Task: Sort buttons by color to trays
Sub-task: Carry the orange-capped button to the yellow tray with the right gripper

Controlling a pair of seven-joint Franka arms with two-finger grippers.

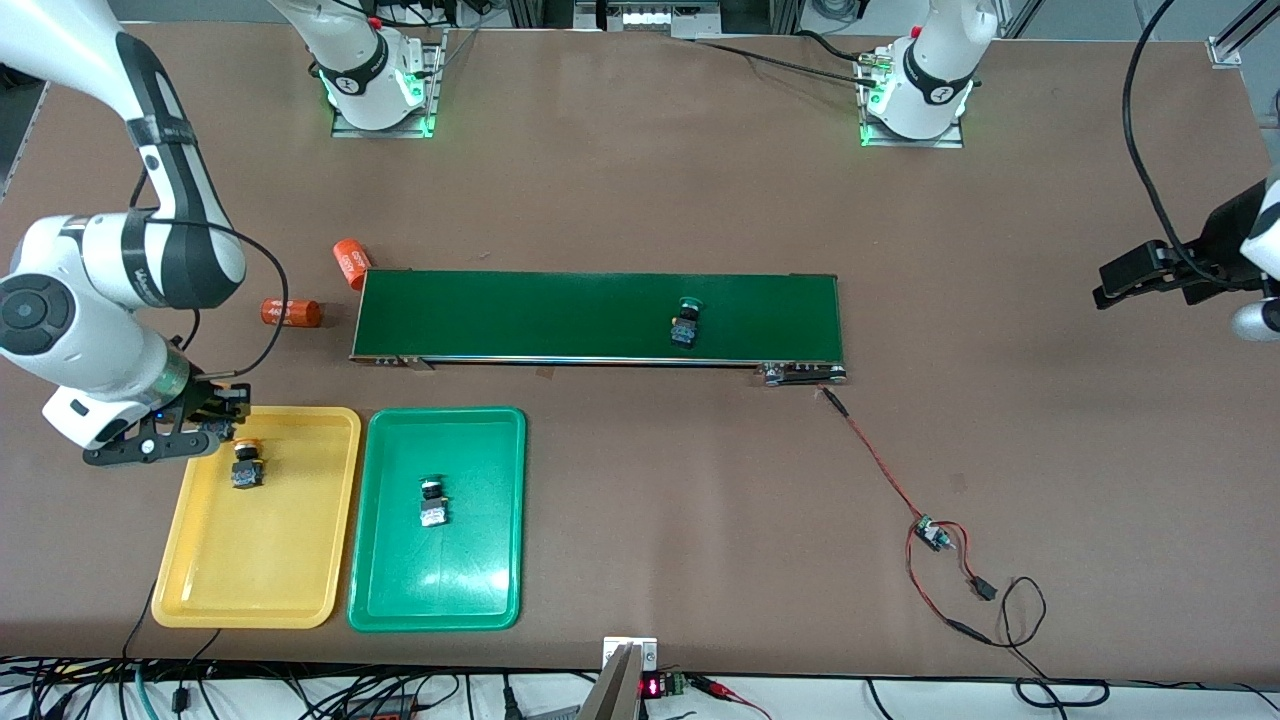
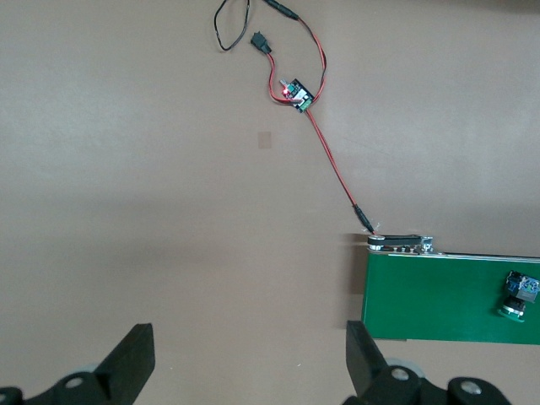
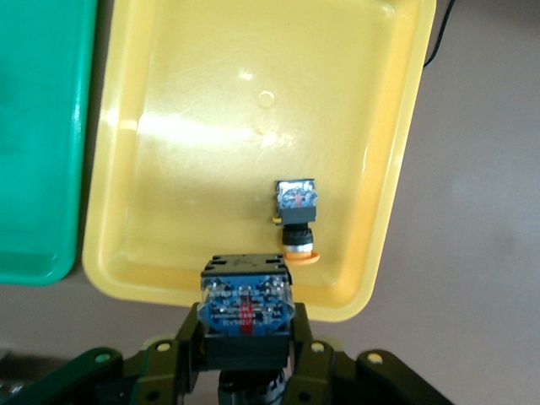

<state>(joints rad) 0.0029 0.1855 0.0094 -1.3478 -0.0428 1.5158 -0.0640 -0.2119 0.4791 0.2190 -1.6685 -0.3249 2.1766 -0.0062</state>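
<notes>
My right gripper (image 1: 207, 432) hangs over the yellow tray's (image 1: 300, 560) edge nearest the right arm's base, shut on a button (image 3: 245, 305). That button's black body and clear blue end show; its cap is hidden. A yellow-orange button (image 1: 245, 466) lies in the yellow tray (image 3: 169, 152) just past the fingertips. In the green tray (image 1: 470, 580) lies a button (image 1: 433, 503). A green-capped button (image 1: 686, 322) stands on the dark green conveyor belt (image 1: 560, 315). My left gripper (image 1: 1128, 281) waits open and empty (image 2: 251, 342) over bare table at the left arm's end.
Two orange cylinders (image 1: 351, 263) (image 1: 291, 313) lie by the belt's end toward the right arm. A red-black wire with a small circuit board (image 1: 932, 533) runs from the belt's other end (image 2: 400, 244) toward the front camera.
</notes>
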